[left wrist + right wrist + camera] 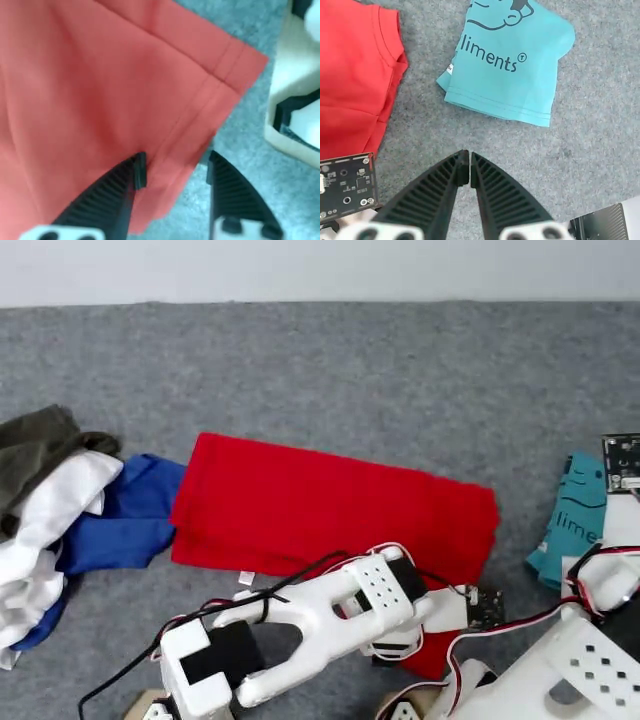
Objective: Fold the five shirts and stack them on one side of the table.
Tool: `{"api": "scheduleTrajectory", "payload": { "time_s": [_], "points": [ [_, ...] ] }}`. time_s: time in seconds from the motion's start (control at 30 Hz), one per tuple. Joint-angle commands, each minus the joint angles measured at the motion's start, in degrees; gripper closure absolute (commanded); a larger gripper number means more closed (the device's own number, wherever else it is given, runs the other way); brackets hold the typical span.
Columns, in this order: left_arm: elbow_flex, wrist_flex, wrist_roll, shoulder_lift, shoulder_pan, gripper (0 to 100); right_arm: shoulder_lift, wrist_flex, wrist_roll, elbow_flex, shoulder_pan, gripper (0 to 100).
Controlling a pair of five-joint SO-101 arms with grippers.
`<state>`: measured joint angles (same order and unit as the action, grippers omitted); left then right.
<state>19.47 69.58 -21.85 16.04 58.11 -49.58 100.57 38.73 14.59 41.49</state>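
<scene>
Straddled the hemmed corner of the red shirt (100,90), laid lengthwise across mid-table, with the left gripper (176,167) agape, seemingly just above the cloth; right gripper (470,167) pinched empty beside the teal shirt (515,75).

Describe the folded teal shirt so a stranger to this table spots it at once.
On the grey fabric-covered table, find the big red shirt spread across the middle. Beyond its end on the right arm's side lies the small folded teal shirt, alone. It alone bears dark printed lettering, and sits apart from the olive, white and blue heap at the opposite end.
</scene>
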Motion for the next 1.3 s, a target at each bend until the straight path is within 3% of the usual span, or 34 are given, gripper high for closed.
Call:
{"api": "scheduleTrajectory", "payload": {
  "time_s": [0.0, 0.1, 0.37, 0.83, 1.27],
  "points": [
    [-3.38, -1.14, 0.70, 0.00, -0.53, 80, -1.01, 2.24, -0.53, -2.46, 0.57, 98.9],
    [-3.74, -1.49, 0.70, 0.18, -1.85, 82, -1.01, 2.24, -0.53, -2.46, 0.57, 98.9],
    [-4.09, -2.11, 0.35, -0.35, -1.93, 98, -1.01, 2.24, -0.53, -2.46, 0.57, 98.9],
    [-21.05, 10.46, 0.26, -0.35, -3.78, 99, -1.01, 2.24, -0.44, -0.09, 0.57, 98.9],
    [-22.64, 3.43, 0.35, 0.26, -11.08, 98, -1.01, 2.24, -0.44, -0.09, 0.48, 98.9]
  ]
}}
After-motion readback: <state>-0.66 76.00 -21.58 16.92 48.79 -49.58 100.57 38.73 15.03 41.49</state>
